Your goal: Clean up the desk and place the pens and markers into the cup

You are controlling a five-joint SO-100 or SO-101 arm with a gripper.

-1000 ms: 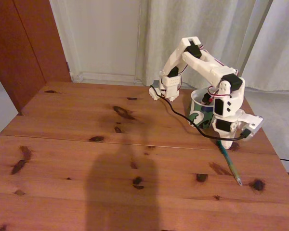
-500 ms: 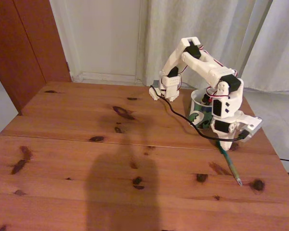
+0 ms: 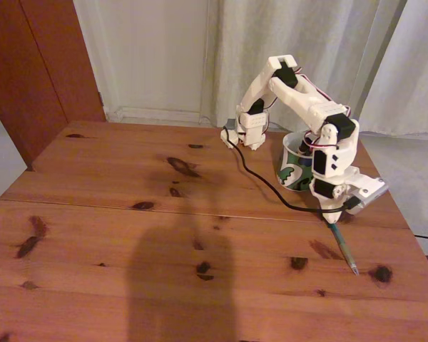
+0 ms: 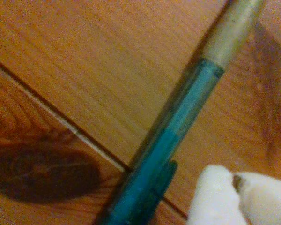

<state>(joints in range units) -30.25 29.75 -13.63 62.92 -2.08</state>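
The slim teal-green pen (image 3: 340, 245) is seen lying on the reddish-brown pine desk (image 3: 128, 214), its upper end under the white gripper (image 3: 331, 218); the jaws are shut. The patterned white ceramic cup (image 3: 294, 171) stands just behind.

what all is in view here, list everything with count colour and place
desk: one, reddish-brown wood with dark knots and a seam across it, fills the lower two thirds of the fixed view
cup: one, white with a green and dark pattern, far right of the desk, partly behind the arm
pen: one, teal-green with a pale grip section, lying on the desk in front of the cup, its upper end under the gripper
curtain: pale, behind the desk
cable: one, black, trailing across the desk by the cup
arm: one, white, bent over the cup
gripper: one, white, low over the pen's upper end; jaws shut
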